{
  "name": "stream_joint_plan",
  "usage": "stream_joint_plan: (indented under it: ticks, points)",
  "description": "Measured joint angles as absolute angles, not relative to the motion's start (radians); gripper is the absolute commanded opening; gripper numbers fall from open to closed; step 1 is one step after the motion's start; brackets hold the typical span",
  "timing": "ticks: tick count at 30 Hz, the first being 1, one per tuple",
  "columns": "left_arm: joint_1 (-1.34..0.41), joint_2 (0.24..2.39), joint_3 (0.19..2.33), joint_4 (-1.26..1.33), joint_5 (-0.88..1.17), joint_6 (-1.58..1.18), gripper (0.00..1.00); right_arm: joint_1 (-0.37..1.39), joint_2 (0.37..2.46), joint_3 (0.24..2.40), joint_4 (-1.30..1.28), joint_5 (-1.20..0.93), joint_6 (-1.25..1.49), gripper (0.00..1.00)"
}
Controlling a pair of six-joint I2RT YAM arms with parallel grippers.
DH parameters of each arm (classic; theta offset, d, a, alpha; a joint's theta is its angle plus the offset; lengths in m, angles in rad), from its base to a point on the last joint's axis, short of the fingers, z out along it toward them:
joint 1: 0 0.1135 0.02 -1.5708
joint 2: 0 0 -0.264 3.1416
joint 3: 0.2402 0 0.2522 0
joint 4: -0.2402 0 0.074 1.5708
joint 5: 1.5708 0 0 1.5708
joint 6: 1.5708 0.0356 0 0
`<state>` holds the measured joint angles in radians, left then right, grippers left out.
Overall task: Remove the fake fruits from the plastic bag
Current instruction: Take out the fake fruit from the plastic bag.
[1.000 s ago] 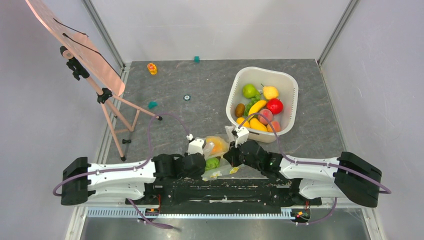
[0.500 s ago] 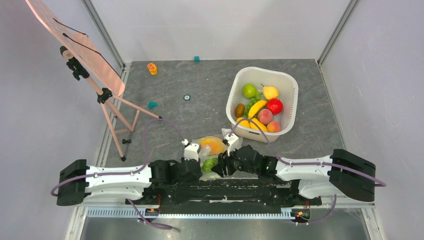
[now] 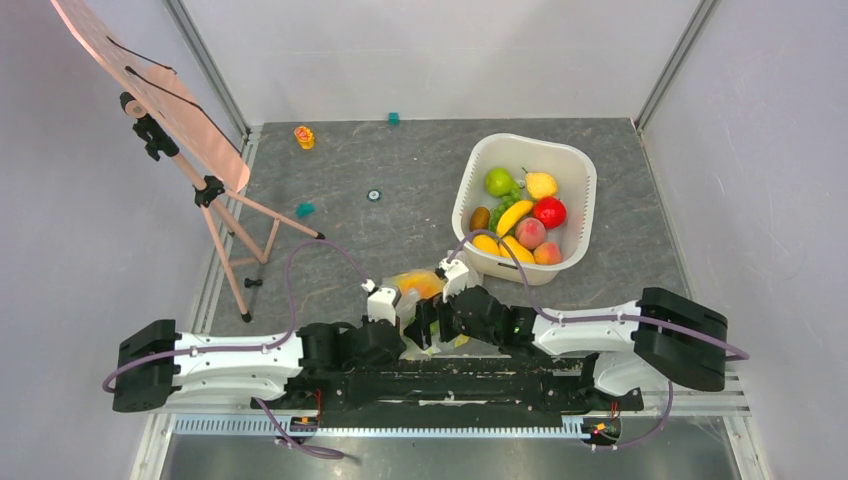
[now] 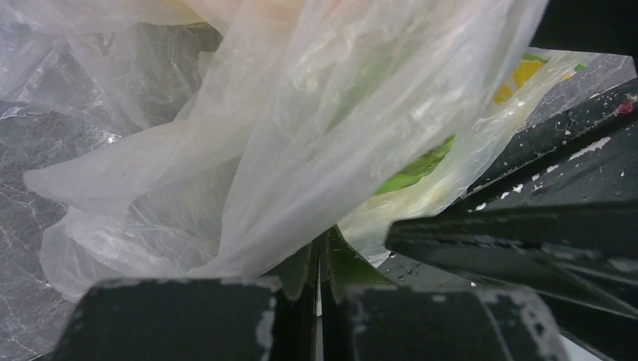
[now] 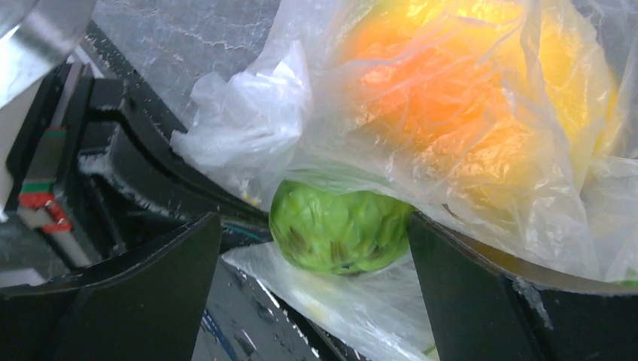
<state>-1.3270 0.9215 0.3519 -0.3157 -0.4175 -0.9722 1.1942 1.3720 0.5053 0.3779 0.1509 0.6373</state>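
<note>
At near table [image 3: 420,170] edge, left gripper [image 4: 319,274] jaws pinched together on plastic bag [image 4: 301,113], right gripper [image 5: 312,248] jaws apart flanking bumpy green fruit [image 5: 338,226]

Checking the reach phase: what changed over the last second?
The right gripper swung left, away from the basin and toward the arms' bases. It now stands open on either side of the bumpy green fruit. The left gripper lowered slightly and is shut on the plastic bag. The basin stayed put.
</note>
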Motion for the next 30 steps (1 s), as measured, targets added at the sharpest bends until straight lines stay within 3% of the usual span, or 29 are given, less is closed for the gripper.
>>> stream_joint_plan:
  ticks: [8,20,30]
  points:
    - [-1.327,0.886,0.318,-0.289,-0.419,-0.973,0.02,1.194,1.464,0.569,0.341,0.215,0.655,0.94]
    - [-1.327,0.85,0.29,-0.281,-0.44,-0.984,0.02,1.194,1.542,0.592,0.354,0.218,0.651,0.6]
    - [-1.329,0.851,0.288,-0.282,-0.467,-1.009,0.02,1.194,1.448,0.551,0.348,0.181,0.634,0.54]
